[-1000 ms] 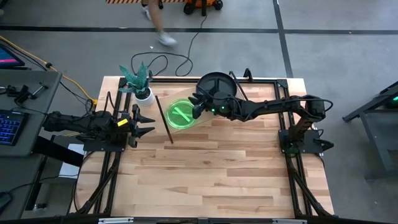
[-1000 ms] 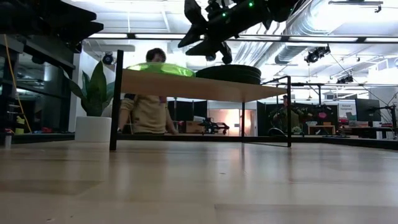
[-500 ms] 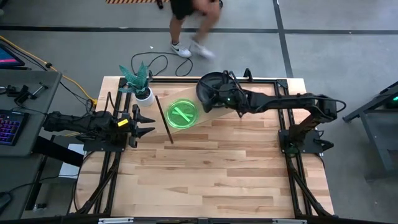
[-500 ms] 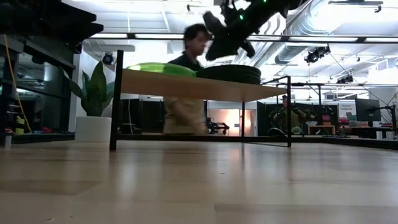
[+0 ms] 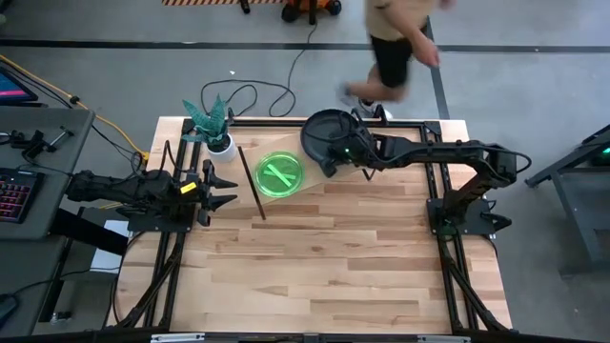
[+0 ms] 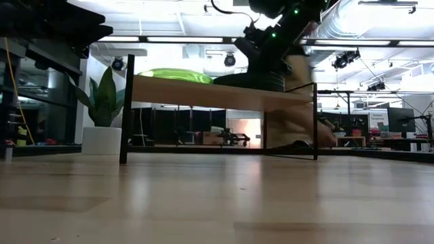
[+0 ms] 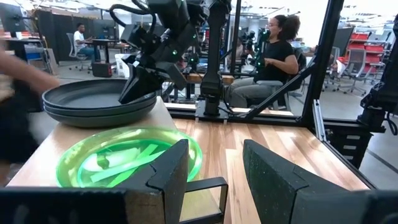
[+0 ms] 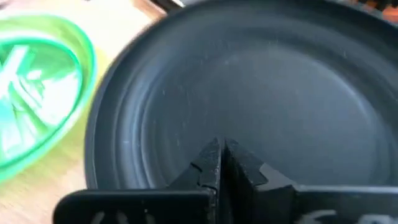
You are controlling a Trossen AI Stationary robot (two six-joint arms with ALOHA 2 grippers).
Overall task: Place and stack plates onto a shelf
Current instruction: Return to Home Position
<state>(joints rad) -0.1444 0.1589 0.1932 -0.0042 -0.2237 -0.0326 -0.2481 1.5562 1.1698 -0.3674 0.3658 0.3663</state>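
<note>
Fingers [image 8: 208,165] on my right gripper [image 5: 331,157] are pressed together with nothing between them, and they hang low over the near rim of the dark grey plates [image 5: 324,129]. That is my main worry. If I pull the arm home without lifting first, the tips could catch the raised rim and push the stack toward the shelf's end. It could also knock into the green plates [image 5: 277,175], which sit just beside it on the same board. A smaller worry is the person [image 5: 396,48] walking past the far side, close to where this arm reaches.

Beyond the rig the room is a big open workshop with a grey floor, and more people [image 7: 277,56] sit at stations farther back. My bench [image 5: 324,267] is pale butcher-block, bare across its near half. The shelf [image 6: 203,91] stands at the far end on thin black legs and carries both stacks. A small potted plant [image 5: 214,129] sits by its corner. My left gripper [image 5: 229,189] waits at the left edge with its fingers spread.
</note>
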